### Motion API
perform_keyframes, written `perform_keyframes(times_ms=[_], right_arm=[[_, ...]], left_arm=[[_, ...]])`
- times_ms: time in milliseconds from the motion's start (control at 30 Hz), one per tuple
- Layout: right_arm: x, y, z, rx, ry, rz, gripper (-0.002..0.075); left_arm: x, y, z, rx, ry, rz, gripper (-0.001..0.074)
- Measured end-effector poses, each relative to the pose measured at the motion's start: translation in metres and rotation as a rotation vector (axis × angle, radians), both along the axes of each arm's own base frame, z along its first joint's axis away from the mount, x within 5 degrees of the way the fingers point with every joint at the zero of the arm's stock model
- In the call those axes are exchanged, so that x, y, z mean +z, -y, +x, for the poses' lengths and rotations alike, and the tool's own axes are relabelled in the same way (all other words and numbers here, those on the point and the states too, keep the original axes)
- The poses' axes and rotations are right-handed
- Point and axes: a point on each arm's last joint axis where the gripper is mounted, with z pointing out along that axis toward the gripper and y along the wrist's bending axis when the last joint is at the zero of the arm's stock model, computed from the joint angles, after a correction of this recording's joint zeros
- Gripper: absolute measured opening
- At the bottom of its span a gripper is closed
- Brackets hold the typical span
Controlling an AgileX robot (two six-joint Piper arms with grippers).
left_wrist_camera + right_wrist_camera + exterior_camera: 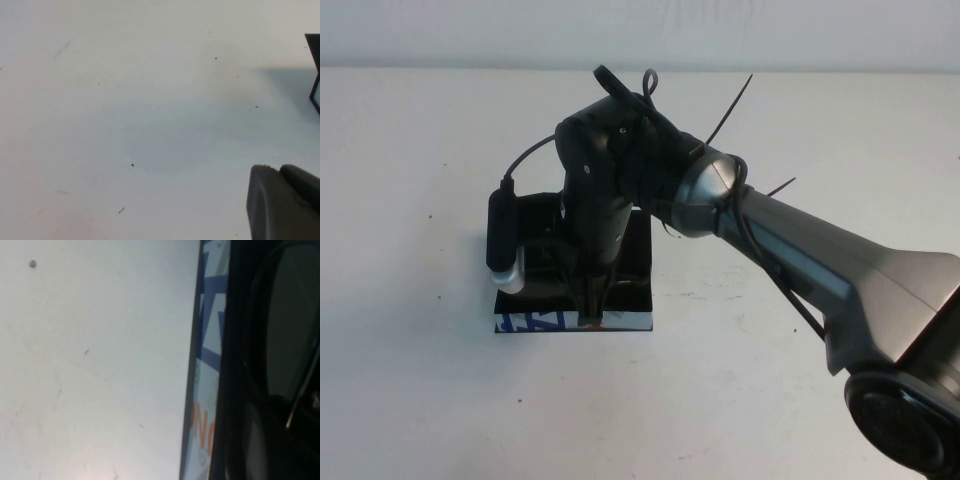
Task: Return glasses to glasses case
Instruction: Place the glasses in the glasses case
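Observation:
The glasses case [535, 322] lies open on the white table, black inside, with its blue, white and orange printed edge toward me. My right gripper [592, 300] points straight down into the case near that front edge, shut on the glasses. From above the arm hides the glasses. In the right wrist view the glasses [285, 325] show as a dark-rimmed lens and a thin arm inside the case [207, 340]. My left gripper [281, 169] hovers over bare table, fingers together, holding nothing.
The white table [790, 330] spreads around the case on every side. A dark corner [315, 75] of some object shows at the edge of the left wrist view. The right arm's cables and wrist camera [503, 240] hang over the case's left side.

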Motion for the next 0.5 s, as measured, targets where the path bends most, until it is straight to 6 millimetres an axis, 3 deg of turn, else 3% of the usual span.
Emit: perform_keyframes(times_ms=[500], right_arm=[[-0.0038, -0.0006, 0.0006, 0.0, -0.005, -0.005, 0.0013]], left_arm=[[0.0, 0.0, 0.0, 0.0, 0.0, 0.0, 0.0]])
